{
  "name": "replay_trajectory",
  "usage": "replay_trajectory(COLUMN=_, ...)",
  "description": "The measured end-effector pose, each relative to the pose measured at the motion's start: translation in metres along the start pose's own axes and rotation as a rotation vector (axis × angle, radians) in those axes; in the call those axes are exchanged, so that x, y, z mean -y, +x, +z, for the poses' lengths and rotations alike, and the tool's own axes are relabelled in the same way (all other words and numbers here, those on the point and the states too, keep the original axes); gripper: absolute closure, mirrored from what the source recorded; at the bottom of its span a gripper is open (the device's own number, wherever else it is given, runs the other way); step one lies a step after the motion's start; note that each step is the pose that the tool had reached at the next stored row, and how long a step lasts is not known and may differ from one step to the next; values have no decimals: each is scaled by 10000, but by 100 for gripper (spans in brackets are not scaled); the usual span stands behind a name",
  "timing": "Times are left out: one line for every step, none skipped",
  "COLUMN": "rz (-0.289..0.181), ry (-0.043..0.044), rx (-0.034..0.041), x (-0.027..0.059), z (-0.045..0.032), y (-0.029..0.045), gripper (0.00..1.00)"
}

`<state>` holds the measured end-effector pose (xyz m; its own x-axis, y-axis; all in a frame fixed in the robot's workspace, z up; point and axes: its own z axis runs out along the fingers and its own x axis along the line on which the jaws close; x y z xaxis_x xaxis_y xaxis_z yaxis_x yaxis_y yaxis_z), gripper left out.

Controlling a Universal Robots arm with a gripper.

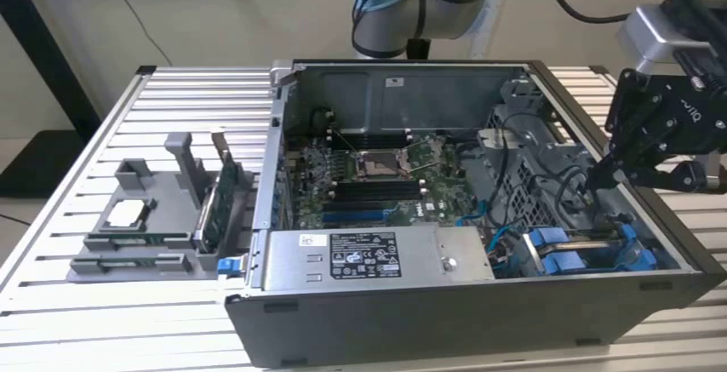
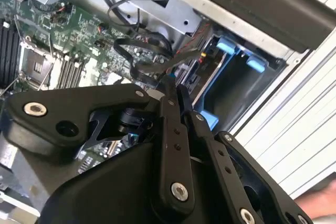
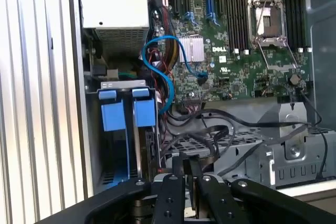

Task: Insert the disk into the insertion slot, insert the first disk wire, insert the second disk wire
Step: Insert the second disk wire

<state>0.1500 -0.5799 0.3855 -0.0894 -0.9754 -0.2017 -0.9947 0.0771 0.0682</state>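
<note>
Robotics lab bench: slatted aluminium table (image 1: 68, 304), opened computer case (image 1: 455, 321), grey parts fixture (image 1: 136, 257).

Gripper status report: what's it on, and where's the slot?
Gripper shut, fingertips down among black cables inside the case. Insertion slot with blue fittings just beside it. Blue cable loops nearby.

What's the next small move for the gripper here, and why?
Probably a slow, short lowering toward the drive bay. The gripper hangs shut inside the open case, its fingertips among the black cables beside the blue fittings, so any move should be small to avoid snagging them.
</note>
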Motion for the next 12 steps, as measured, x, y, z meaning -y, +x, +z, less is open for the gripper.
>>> replay_trajectory(rz=-4, ry=13, rx=2, x=-32, z=3, y=3, gripper=84)
replay_trajectory(rz=-11, ry=46, rx=4, x=-52, z=6, y=5, gripper=84)
replay_trajectory(rz=-20, ry=94, rx=8, x=-63, z=10, y=7, gripper=84)
replay_trajectory(rz=-30, ry=136, rx=12, x=-66, z=13, y=8, gripper=84)
replay_trajectory(rz=-39, ry=183, rx=15, x=-68, z=16, y=9, gripper=84)
replay_trajectory(rz=-49, ry=228, rx=17, x=-71, z=19, y=10, gripper=84)
replay_trajectory(rz=-58, ry=271, rx=16, x=-73, z=24, y=11, gripper=84)
replay_trajectory(rz=-66, ry=312, rx=7, x=-76, z=31, y=13, gripper=84)
replay_trajectory(rz=-73, ry=350, rx=-11, x=-78, z=37, y=14, gripper=84)
replay_trajectory(rz=-79, ry=385, rx=-29, x=-79, z=43, y=15, gripper=84)
replay_trajectory(rz=-85, ry=414, rx=-43, x=-81, z=50, y=17, gripper=84)
replay_trajectory(rz=-90, ry=447, rx=-52, x=-83, z=58, y=19, gripper=84)
